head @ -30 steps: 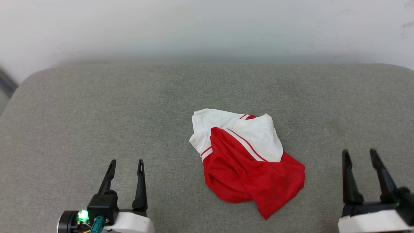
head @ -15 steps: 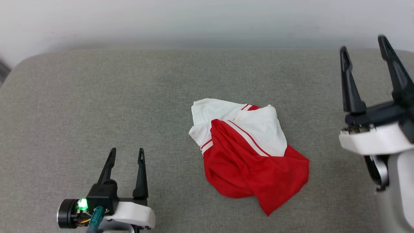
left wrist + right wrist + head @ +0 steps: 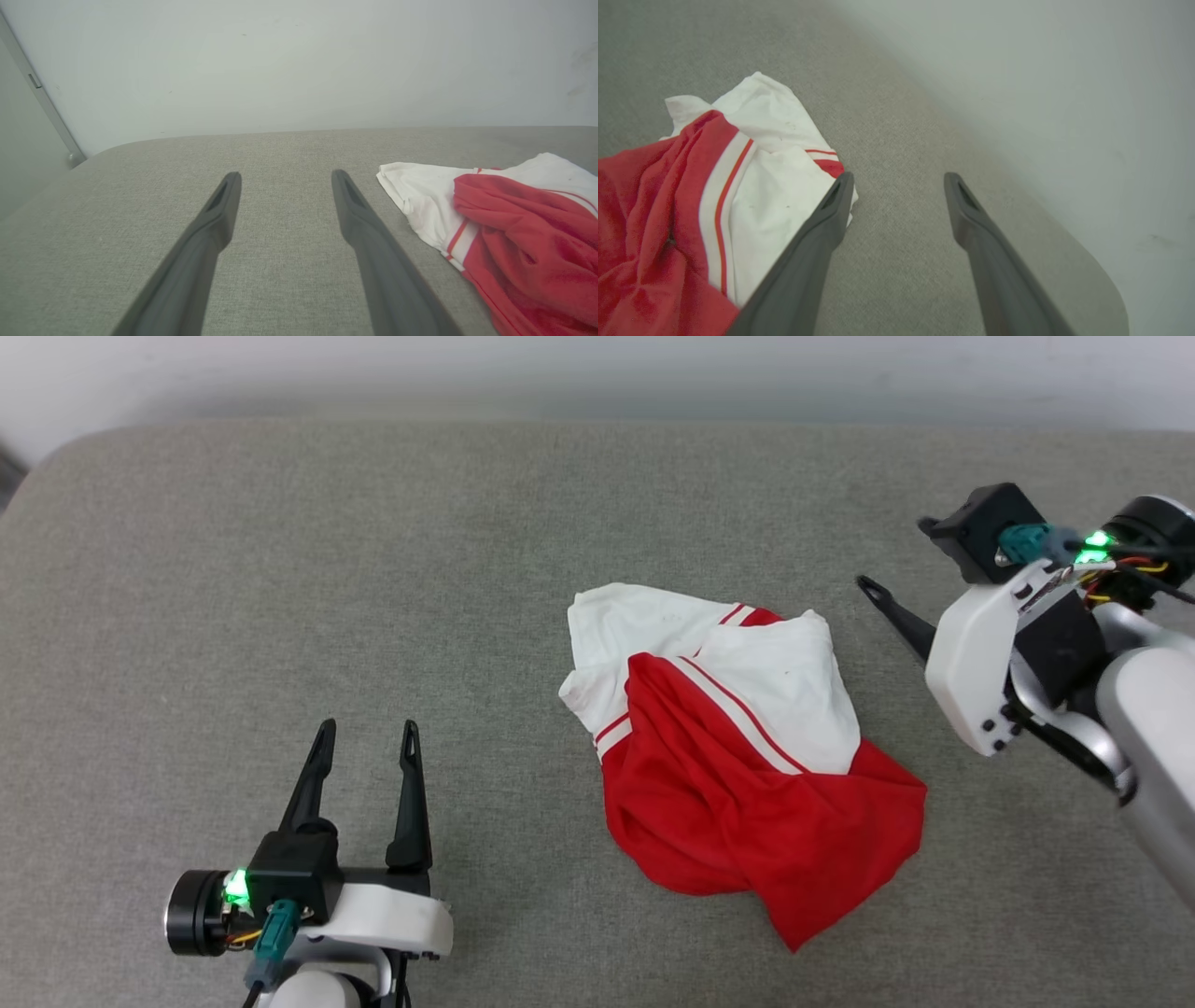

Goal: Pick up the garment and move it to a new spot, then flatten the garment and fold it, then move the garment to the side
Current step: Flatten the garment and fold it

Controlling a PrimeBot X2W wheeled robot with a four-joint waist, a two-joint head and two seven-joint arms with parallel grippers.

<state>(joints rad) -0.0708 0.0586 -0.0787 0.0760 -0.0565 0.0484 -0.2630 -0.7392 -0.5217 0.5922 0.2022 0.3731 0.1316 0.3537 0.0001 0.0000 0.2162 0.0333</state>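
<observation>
Position: the jersey lies crumpled in a heap near the middle of the grey fabric-covered counter.
Long axis: diagonal; white sleeves with striped trim at the far-left end, red body tapering to a point at the near right.
Left side: the left gripper has its fingers spread apart over bare counter, well apart from the jersey.
Right side: the right gripper has its fingers spread apart, one just beside the white sleeve; whether it touches, I cannot tell.
Behind: a pale wall.
</observation>
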